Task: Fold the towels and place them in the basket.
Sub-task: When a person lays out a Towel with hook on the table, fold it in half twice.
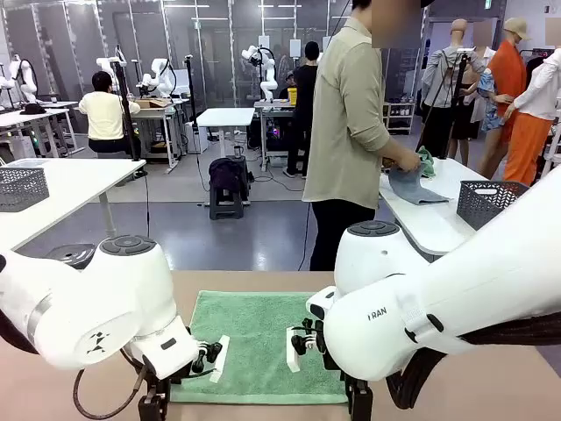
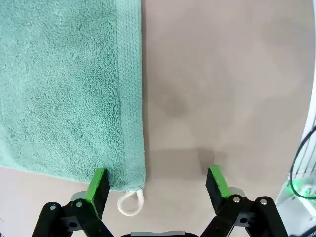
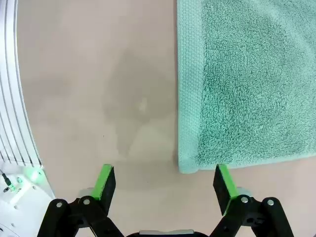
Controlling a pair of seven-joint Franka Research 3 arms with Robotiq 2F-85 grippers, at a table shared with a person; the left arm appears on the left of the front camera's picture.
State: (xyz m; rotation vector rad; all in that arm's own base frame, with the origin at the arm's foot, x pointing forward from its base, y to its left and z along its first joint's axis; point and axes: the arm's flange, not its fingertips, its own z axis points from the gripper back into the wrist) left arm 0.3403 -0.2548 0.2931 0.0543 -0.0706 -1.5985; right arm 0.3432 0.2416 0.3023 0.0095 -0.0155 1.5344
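Note:
A mint green towel [image 1: 254, 342] lies flat on the brown table between my two arms. In the left wrist view the towel [image 2: 64, 84] has its near corner with a small white loop [image 2: 131, 202] just above my left gripper [image 2: 157, 185], which is open and straddles that corner. In the right wrist view the towel [image 3: 247, 79] shows its other near corner, and my right gripper [image 3: 165, 185] is open around it. Both grippers hang low over the towel's near edge, at its two front corners. The cream-white towel is out of view.
A person stands at the far side, turned toward a side table and handling grey cloth [image 1: 412, 184]. A dark mesh basket [image 1: 488, 202] stands on that white table at right; another basket [image 1: 22, 187] sits on a table at left.

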